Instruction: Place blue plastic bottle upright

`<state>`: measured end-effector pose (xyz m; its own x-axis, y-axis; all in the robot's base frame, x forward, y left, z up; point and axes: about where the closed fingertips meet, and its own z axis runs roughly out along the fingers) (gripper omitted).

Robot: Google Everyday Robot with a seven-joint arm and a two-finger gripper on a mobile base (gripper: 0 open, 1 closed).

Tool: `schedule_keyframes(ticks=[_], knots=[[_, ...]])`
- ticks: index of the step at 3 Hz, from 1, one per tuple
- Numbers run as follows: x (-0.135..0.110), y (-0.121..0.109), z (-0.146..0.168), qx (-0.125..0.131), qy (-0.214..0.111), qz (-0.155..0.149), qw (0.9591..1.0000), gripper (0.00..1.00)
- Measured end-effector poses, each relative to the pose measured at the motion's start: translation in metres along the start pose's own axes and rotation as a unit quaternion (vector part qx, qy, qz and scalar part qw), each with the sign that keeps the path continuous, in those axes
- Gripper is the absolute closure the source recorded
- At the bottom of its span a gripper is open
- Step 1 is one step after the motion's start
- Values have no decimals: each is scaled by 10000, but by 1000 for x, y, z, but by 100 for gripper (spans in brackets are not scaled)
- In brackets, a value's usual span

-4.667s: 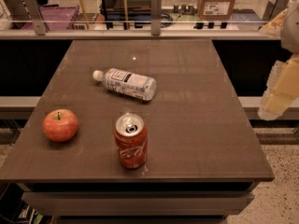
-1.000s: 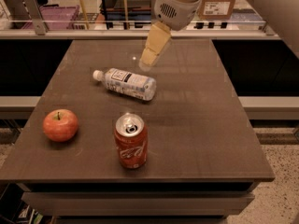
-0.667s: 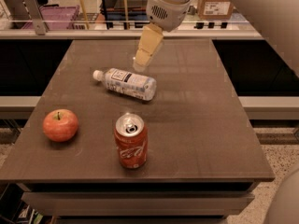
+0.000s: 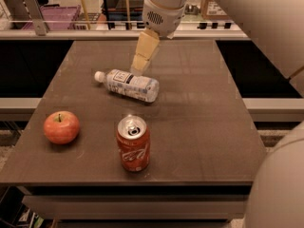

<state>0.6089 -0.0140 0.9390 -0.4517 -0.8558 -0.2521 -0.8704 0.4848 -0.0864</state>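
The blue plastic bottle lies on its side near the middle of the dark table. Its white cap points left. It is clear plastic with a pale label with dark print. My gripper hangs from the white arm at the top of the view. Its tan tip is just above and behind the middle of the bottle, very close to it. I cannot tell whether it touches the bottle.
A red soda can stands upright in front of the bottle. A red apple sits at the front left. A railing and shelves with boxes run behind the table. My arm's white body fills the right side.
The gripper has moved left and down, from above the table's far side to just over the bottle. The bottle, can and apple have not moved.
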Motion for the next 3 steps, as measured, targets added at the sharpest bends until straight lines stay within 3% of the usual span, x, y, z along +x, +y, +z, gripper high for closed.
schedule_keyframes(ticks=[2, 3], knots=[[-21, 21, 38, -438, 283, -267, 9983, 0], [-29, 36, 50, -427, 384, -277, 9980, 0]])
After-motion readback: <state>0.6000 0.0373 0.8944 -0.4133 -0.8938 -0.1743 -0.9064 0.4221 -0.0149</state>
